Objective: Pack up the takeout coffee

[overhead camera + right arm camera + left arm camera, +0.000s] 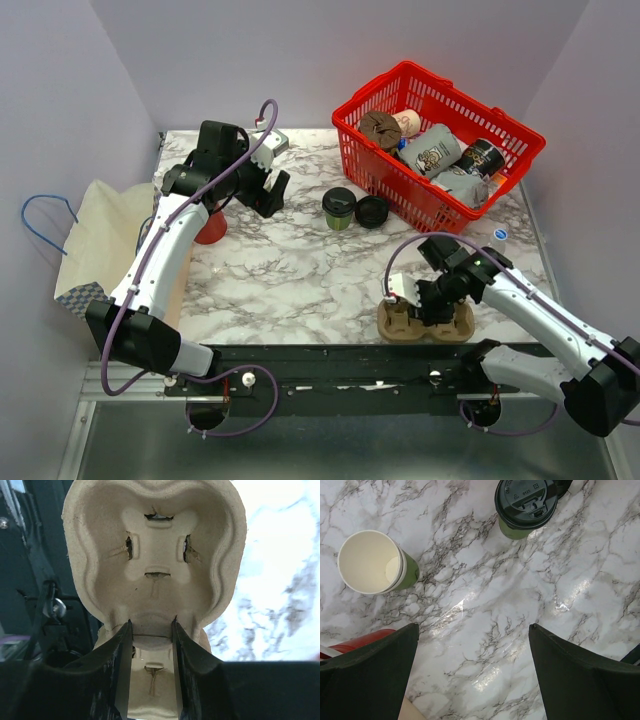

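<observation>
Right gripper (151,625) – narrow, its two fingers pressed on either side of the middle ridge of the pulp carrier (155,555). Top view puts the carrier (400,322) at about 5 o'clock on the marble surface (300,270), at the near edge, both wells unfilled.

Takeout coffee (339,208): upright, black lid on, standing on the surface a little past centre toward 12 o'clock. Neither gripper touches it. A loose black lid (371,211) lies just beside it at its 3 o'clock, between the cup and the red basket (395,185). The basket sits at 1–2 o'clock and holds several cups and cans lying in a heap.

Left gripper (270,195) – wide apart, holding nothing, hanging over the surface at 10–11 o'clock. Left wrist view: the coffee (526,502) is at 1 o'clock, well apart from the fingers; a lidless green paper cup (370,562), unfilled, at 10 o'clock; a red cup (360,640) is partly hidden behind the left finger.

A cloth bag (100,230) lies at 9 o'clock, off the surface edge.
</observation>
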`<state>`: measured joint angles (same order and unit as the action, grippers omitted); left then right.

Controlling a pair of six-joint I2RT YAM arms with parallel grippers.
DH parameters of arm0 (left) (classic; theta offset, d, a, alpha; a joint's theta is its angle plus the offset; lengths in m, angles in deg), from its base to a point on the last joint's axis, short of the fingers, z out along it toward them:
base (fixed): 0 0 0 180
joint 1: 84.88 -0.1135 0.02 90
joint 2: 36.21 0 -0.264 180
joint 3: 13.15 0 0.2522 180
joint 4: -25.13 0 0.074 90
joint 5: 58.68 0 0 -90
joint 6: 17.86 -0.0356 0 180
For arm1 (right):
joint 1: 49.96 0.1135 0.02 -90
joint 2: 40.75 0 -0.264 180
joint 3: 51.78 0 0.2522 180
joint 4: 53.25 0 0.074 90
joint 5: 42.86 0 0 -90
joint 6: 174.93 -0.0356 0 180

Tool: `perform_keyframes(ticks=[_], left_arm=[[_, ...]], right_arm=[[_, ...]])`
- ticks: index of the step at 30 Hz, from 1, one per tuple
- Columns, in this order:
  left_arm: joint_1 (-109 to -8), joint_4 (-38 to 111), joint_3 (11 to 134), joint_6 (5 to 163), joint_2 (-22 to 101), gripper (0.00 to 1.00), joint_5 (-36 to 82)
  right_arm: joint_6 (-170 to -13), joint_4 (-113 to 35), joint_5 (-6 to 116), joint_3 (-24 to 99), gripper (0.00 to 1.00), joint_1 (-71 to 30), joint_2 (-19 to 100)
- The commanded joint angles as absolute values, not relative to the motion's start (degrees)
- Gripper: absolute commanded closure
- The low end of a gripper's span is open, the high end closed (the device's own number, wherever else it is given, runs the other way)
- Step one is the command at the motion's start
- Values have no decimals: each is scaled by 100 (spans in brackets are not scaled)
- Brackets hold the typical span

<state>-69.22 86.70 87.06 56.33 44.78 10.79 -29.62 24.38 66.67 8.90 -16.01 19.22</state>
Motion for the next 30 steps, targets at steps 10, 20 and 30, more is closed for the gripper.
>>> perform_keyframes(ticks=[10,20,30], left_arm=[[-6915,8820,8736,5667,4306,1,768],[-6915,8846,8727,5650,4324,1,557],[-6906,8872,8700,5615,4315,1,531]], right_arm=[[-4547,2289,6628,1313,99,-1638,1963],[-3976,3291,7235,1858,80,-1998,2902],[-4363,1175,6100,1253,51,-2043,1534]])
